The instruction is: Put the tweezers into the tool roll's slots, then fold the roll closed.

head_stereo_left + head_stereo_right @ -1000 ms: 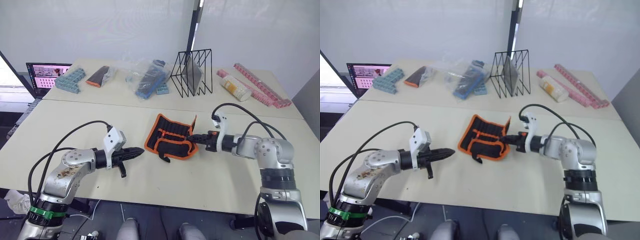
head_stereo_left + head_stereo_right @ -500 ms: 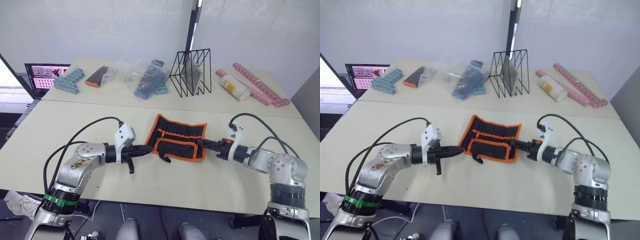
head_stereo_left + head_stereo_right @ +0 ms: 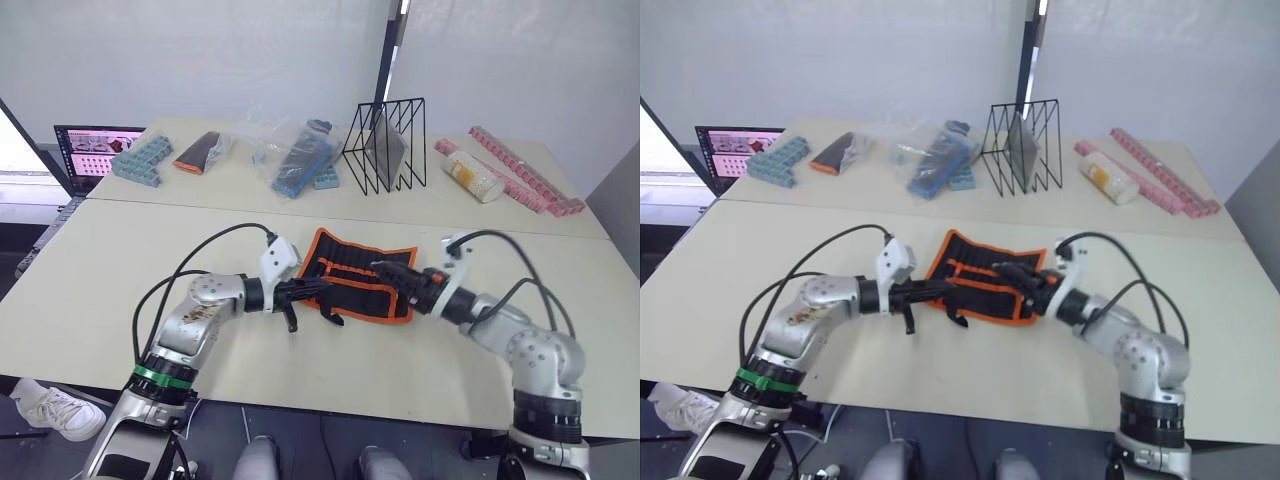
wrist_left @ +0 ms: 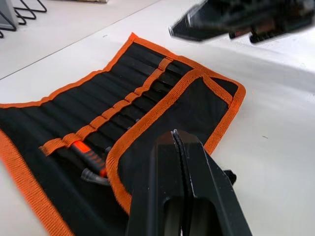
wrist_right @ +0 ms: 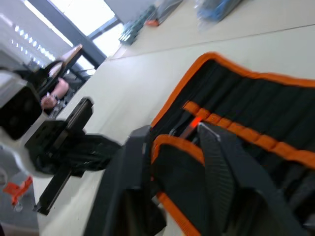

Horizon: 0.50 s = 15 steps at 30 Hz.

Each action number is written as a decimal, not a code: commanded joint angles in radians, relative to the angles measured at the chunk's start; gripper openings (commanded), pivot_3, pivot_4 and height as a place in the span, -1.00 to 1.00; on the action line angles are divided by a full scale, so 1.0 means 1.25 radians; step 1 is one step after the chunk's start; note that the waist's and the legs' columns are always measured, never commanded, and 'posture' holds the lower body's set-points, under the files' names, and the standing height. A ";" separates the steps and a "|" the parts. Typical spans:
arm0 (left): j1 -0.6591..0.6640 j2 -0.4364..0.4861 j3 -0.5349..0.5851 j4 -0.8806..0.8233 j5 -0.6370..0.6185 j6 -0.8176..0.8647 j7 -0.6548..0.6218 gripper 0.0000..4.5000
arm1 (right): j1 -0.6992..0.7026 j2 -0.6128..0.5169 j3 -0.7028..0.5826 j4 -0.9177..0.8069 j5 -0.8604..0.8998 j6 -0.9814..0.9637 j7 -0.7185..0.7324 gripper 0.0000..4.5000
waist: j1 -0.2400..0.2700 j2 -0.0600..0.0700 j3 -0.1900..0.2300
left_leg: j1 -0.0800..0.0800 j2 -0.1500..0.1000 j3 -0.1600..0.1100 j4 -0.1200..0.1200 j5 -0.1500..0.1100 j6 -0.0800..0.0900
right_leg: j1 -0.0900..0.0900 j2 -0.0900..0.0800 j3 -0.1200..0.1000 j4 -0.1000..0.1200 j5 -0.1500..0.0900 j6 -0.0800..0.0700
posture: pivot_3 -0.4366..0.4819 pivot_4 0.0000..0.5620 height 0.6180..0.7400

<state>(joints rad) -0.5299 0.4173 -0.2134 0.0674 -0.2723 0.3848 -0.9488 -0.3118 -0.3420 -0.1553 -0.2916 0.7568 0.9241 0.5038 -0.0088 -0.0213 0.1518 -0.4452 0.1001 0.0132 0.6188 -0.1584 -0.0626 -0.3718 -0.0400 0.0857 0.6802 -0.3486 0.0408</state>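
Observation:
The tool roll [image 3: 352, 272] lies spread open on the near table, black with orange edging, its lower flap [image 4: 182, 123] folded up over the slots [image 4: 113, 115]. Slim dark shapes sit in the slots under the orange stripe; I cannot tell the tweezers from the fabric. My left gripper [image 3: 305, 292] is shut and empty, its tip [image 4: 175, 136] over the flap's near-left edge beside the short strap [image 3: 330, 315]. My right gripper [image 3: 385, 272] hovers over the roll's right half, open, its fingers [image 5: 216, 162] astride the flap's orange edge.
On the far table stand a black wire rack [image 3: 385, 145], a clear plastic bag with blue items [image 3: 298, 160], a black-and-orange pouch [image 3: 197, 152], teal blocks [image 3: 140, 160], a bottle [image 3: 472, 177] and pink strips [image 3: 525, 180]. A laptop [image 3: 95, 150] sits at far left.
The roll's right part, raised a second ago, now lies spread flat. My left gripper has moved right to the roll's left edge. My right gripper pulled right, then came back over the roll.

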 commanded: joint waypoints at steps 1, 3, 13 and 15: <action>-0.028 -0.023 -0.015 0.028 0.028 -0.035 0.010 -1.00 | 0.033 -0.029 0.091 -0.019 -0.111 -0.116 0.032 -0.97 | 0.000 0.000 0.000 | 0.000 0.000 0.000 0.000 0.000 0.000 | 0.000 0.000 0.000 0.000 0.000 0.000 | -0.05 -0.47 0.55; -0.038 -0.040 -0.028 0.055 0.048 -0.047 0.014 -1.00 | 0.041 -0.044 0.147 0.003 -0.188 -0.173 0.026 -0.99 | 0.000 0.000 0.000 | 0.000 0.000 0.000 0.000 0.000 0.000 | 0.000 0.000 0.000 0.000 0.000 0.000 | -0.05 -0.47 0.55; -0.063 -0.082 -0.096 0.135 0.145 0.029 0.062 -1.00 | 0.057 -0.074 0.264 0.066 -0.433 -0.288 -0.046 -0.99 | 0.001 0.000 0.000 | 0.000 0.000 -0.001 0.003 0.000 0.000 | 0.001 0.001 0.001 0.000 0.000 0.000 | -0.05 -0.47 0.55; -0.060 -0.077 -0.095 0.143 0.152 0.034 0.068 -1.00 | 0.065 -0.074 0.249 0.077 -0.453 -0.285 -0.069 -0.99 | 0.001 0.000 0.000 | 0.000 0.000 -0.001 0.003 0.000 0.000 | 0.002 0.001 0.001 0.000 0.000 0.000 | -0.05 -0.47 0.55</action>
<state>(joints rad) -0.6131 0.3146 -0.3191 0.2454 -0.1057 0.4127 -0.8704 -0.2484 -0.4200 0.1849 -0.2063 0.2311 0.5687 0.4545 -0.0071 -0.0213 0.1517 -0.4447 0.1002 0.0123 0.6234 -0.1584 -0.0626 -0.3695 -0.0389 0.0866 0.6805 -0.3488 0.0413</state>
